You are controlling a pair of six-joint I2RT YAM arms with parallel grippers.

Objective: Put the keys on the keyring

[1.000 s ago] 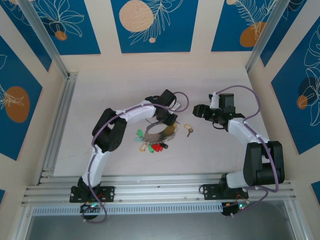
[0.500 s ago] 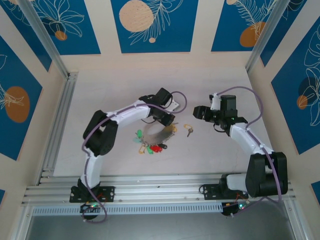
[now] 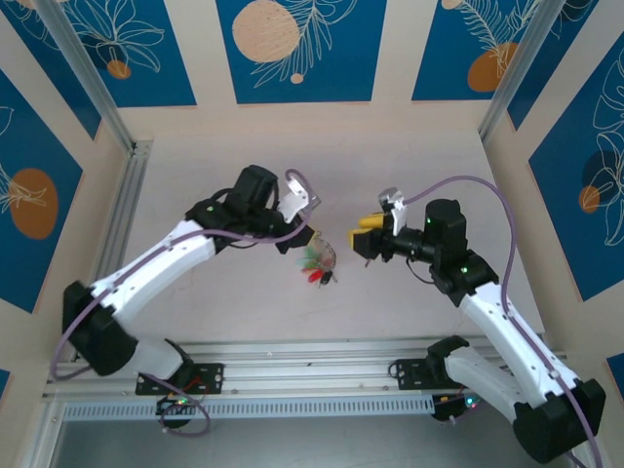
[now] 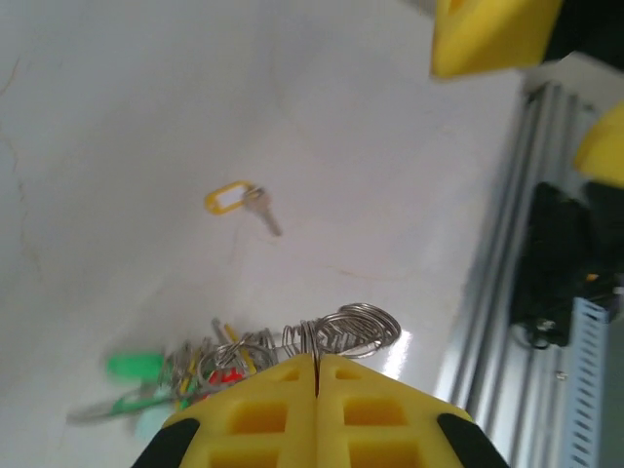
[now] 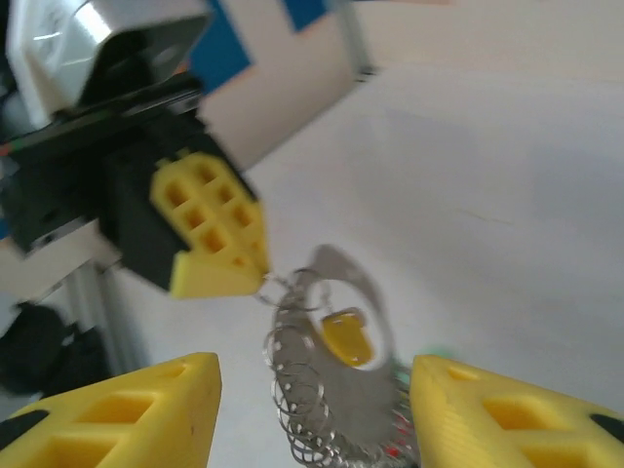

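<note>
The step in hand is presenting the keyring so the keys can be threaded on; the threading itself is not yet done. The left gripper is clamped tight on the keyring, pinching its wire at the top, and in the top view the ring hangs below that grip with its tags bunched under it. The keys, with their small yellow loop, lie flat on the table, off the ring and well apart from it, on the side facing the right arm. The right gripper faces the ring with its jaws standing partly apart and nothing between them; from above it sits just beside the ring, on its right.

By my judgement, the next move calls for the right gripper to close in on the ring and help open it while the left holds steady.

Hard to make out: where the ring's wire opens, since coils and tags blur together. From above, the keys are too small and too close to the right gripper to pick out surely. The green tags are blurred.
</note>
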